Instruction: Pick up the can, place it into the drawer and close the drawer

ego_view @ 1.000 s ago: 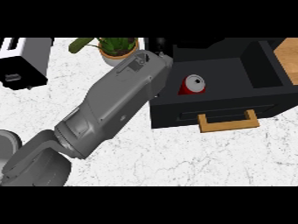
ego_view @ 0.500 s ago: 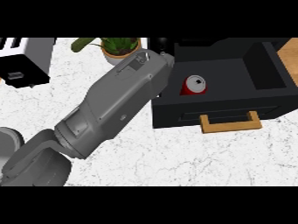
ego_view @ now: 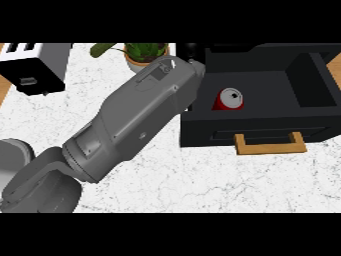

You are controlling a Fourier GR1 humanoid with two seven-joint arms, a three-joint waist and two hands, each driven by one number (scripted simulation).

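Note:
A red can [ego_view: 228, 99] with a silver top lies inside the open black drawer [ego_view: 317, 80], against its left part. The drawer's front panel carries a wooden handle [ego_view: 270, 145]. My left forearm [ego_view: 140, 115] runs from the lower left up to the drawer's left wall and covers much of the view. My left hand [ego_view: 192, 51] shows only as a dark bit past the wrist, black against the black drawer, so its fingers cannot be made out. Nothing visibly touches the can. My right hand appears nowhere.
A black and white toaster [ego_view: 33, 67] stands at the back left. A potted plant [ego_view: 140, 54] sits just behind my wrist. The white marble counter [ego_view: 225, 180] stretches in front of the drawer, with wooden floor past its edges.
My view has shifted very slightly, so everything appears a little further to the right. The can and the drawer have stayed where they were.

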